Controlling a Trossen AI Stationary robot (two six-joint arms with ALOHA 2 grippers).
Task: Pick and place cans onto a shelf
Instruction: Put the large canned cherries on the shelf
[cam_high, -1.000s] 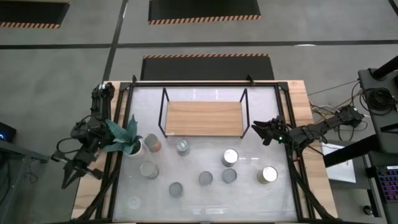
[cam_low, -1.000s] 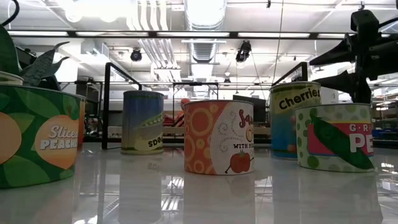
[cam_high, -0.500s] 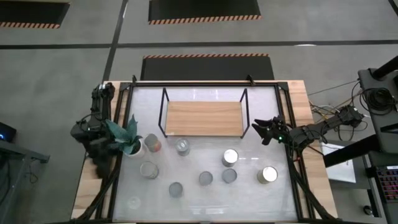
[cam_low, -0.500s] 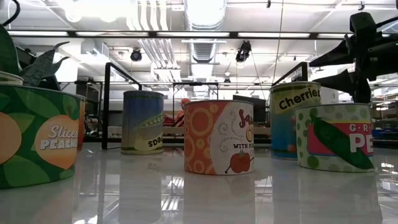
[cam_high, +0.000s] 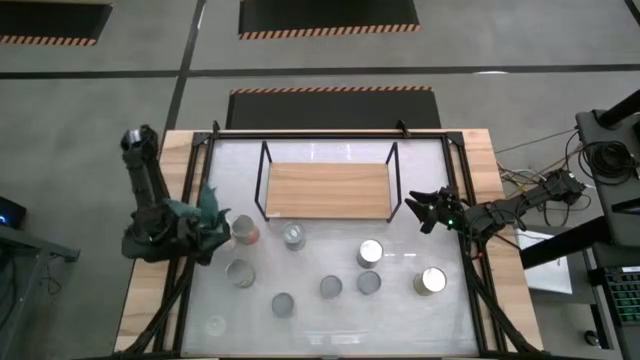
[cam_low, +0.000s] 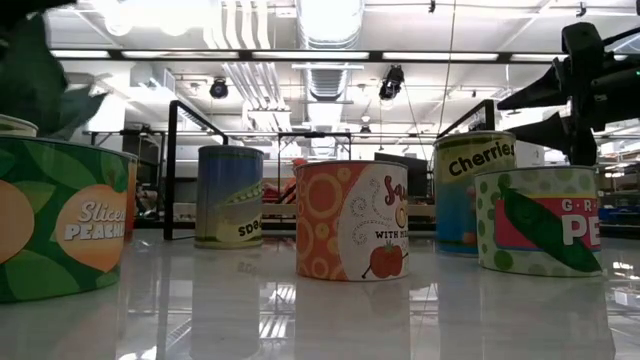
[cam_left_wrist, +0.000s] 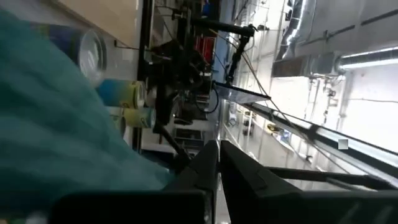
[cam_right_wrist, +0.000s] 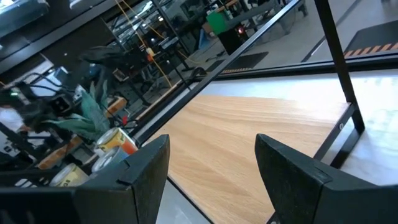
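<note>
Still on the tabletop: eight cans, shelf bare

Now eight silver-topped cans (cam_high: 369, 253) stand on the white tabletop (cam_high: 440, 320) before the light-wood shelf (cam_high: 328, 190). Right tool (cam_high: 416, 210) hovers beside the shelf, fingers parted, empty. Left tool (cam_high: 196, 240), closed, sits largely hidden among teal plant (cam_high: 205, 208) leaves.

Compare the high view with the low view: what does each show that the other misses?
Only the high view shows the shelf's bare wood board, the left gripper shut beside the teal plant, and the silver can tops. Only the low view shows the labels: the peaches can, the cherries can. Both show the cans on the white table and the right gripper, open by the shelf's right end.
</note>
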